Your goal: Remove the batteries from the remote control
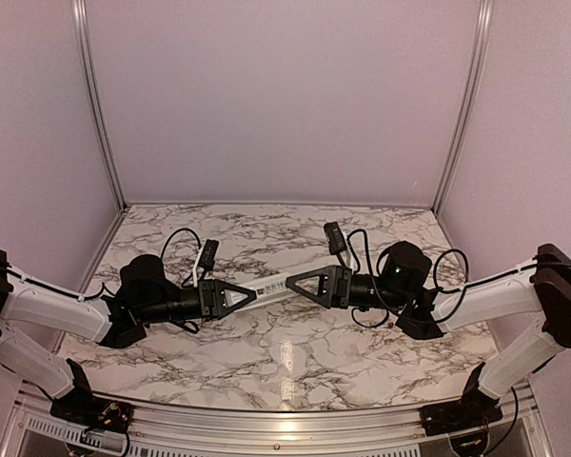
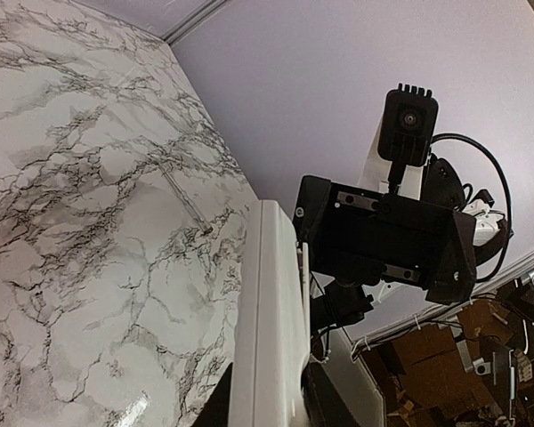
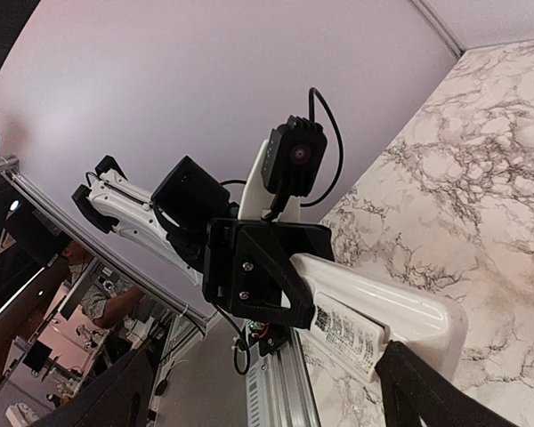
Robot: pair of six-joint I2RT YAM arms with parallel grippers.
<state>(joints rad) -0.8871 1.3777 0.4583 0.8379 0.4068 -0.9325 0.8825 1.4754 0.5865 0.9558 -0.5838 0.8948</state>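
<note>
The white remote control (image 1: 271,286) hangs in the air above the middle of the table, between my two grippers. My left gripper (image 1: 250,295) is shut on one end of it. In the left wrist view the remote (image 2: 271,338) rises edge-on from between my dark fingers (image 2: 338,400). My right gripper (image 1: 293,283) is at the other end with its fingers wide apart. One finger (image 3: 423,391) rests by the remote's end (image 3: 409,307), and the other (image 3: 116,391) stands far off. The remote's back with its printed label (image 3: 349,334) faces the right wrist camera. The batteries are hidden.
The marble table (image 1: 285,362) lies below, enclosed by pale walls with aluminium posts (image 1: 95,105). An aluminium rail (image 1: 266,428) runs along the near edge. Both arms carry looping black cables (image 1: 176,238). Cardboard boxes (image 2: 445,347) show beyond the table.
</note>
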